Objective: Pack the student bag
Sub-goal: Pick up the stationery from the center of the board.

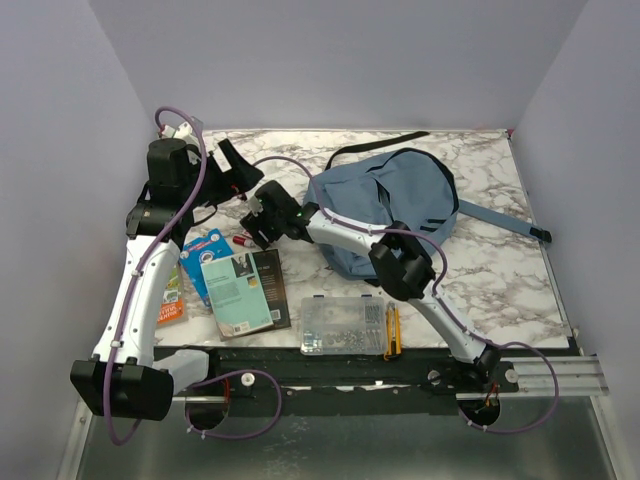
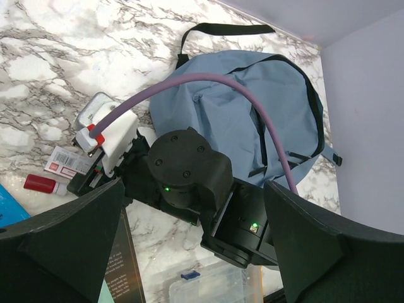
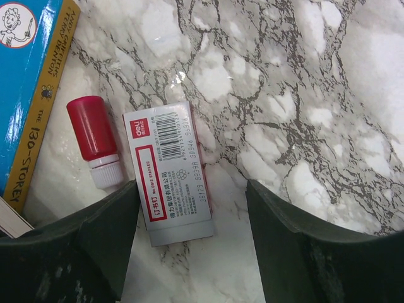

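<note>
The student bag [image 1: 385, 205] is seen lying on the far right part of the table [image 1: 500, 270], with nothing shown going into it and several items set out well apart from it on the left. The step in hand is judged to be the pick-up of a small item for packing. The right gripper [image 3: 192, 189] is reached across to the left and lowered over a small box of staples [image 3: 175, 170], which lies flat between its spread jaws, close against one and clear of the other; nothing is pinched yet. A red-capped tube [image 3: 95, 136] lies just beside the box, and a blue book [image 3: 25, 82] lies further to that side. The left gripper [image 2: 194, 186] is held high above the right wrist, its jaws spread wide and empty. For the next move, the jaws would need to be brought together across the box's narrow width without the tube being caught, and the box then lifted and carried right to the bag. Whether the bag's mouth is open enough to receive it cannot be told.
</note>
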You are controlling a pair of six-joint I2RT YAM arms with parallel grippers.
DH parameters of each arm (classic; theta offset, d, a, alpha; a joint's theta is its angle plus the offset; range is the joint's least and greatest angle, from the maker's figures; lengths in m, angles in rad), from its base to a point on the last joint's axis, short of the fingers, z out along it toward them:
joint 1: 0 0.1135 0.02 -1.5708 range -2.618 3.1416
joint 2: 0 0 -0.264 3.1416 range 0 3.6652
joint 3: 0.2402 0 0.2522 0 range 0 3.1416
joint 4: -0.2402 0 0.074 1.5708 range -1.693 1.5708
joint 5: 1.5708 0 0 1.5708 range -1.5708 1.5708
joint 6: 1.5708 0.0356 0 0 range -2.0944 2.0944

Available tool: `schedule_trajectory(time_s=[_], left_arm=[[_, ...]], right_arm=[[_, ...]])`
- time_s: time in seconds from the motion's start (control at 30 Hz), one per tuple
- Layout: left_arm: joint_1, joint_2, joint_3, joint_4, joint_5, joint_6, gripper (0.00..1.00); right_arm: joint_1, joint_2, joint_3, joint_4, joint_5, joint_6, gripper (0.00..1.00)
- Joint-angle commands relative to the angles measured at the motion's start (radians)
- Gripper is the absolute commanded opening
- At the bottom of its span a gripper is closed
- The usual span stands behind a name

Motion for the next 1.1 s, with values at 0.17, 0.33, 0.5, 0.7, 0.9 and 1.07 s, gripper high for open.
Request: schedule_trajectory(time_s=[0.17,0.33,0.5,0.7,0.9,1.07], left_arm=[[0.014,-0.001,-0.02,0.025,0.033,-0.008,0.93],[0.014,-0.003,-0.025,0.029,0.038,-0.008,0.93],[0.015,-0.002,-0.026,0.032,0.044,-0.01,0.93],[0.029,0.001,-0.037,0.047,0.07,-0.028,0.93],[0.046,0.011,-0.054,0.074,0.119,-0.049,0.93],[0.055,0.043,-0.063,0.101,0.186,-0.074,0.93]], right_arm=[[0.009,-0.024,-0.057,0.048,0.071,0.003,0.61],[0.01,-0.032,-0.048,0.072,0.083,0.015,0.49],[0.01,-0.079,-0.098,0.136,0.108,0.039,0.35],[-0.006,-0.179,-0.216,0.254,0.09,0.128,0.29],[-0.056,-0.256,-0.263,0.262,-0.01,0.253,0.28],[-0.093,-0.357,-0.401,0.316,-0.106,0.296,0.27]])
